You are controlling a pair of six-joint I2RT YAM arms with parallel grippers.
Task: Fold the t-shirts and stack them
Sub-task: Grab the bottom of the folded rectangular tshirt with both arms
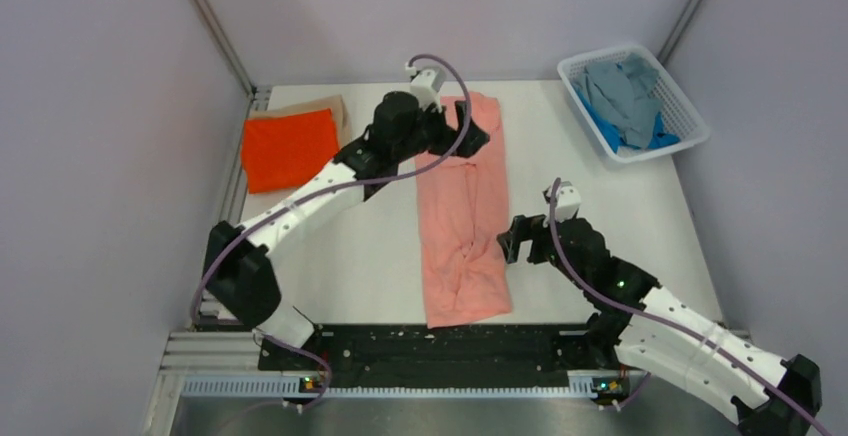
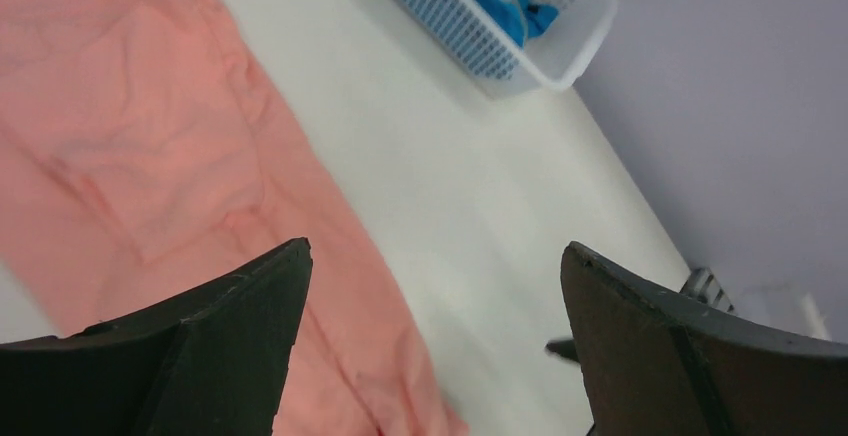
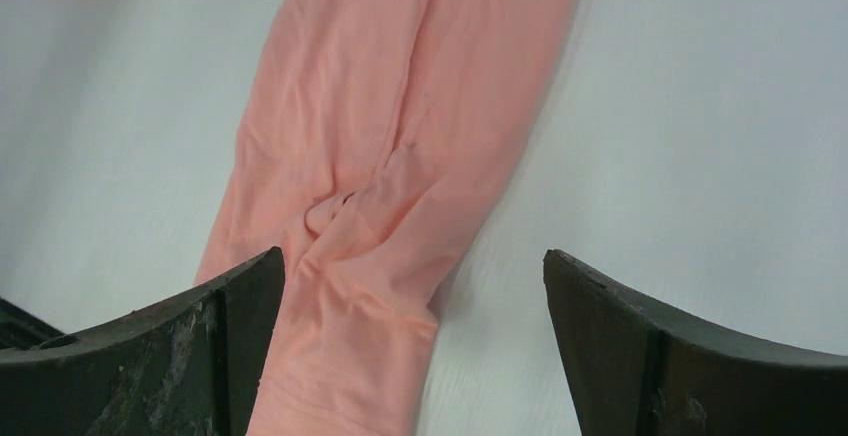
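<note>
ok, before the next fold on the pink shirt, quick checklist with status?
1. Left gripper open and empty: ok.
2. Right gripper open and empty: ok.
3. Salmon pink shirt folded into a long strip: ok.
4. Strip smooth: not ok, creases bunch toward its near end.
5. Height of either gripper above the cloth: cannot tell.
6. Stack ready: ok, orange shirt lies folded on the tan shirt, far left.
</note>
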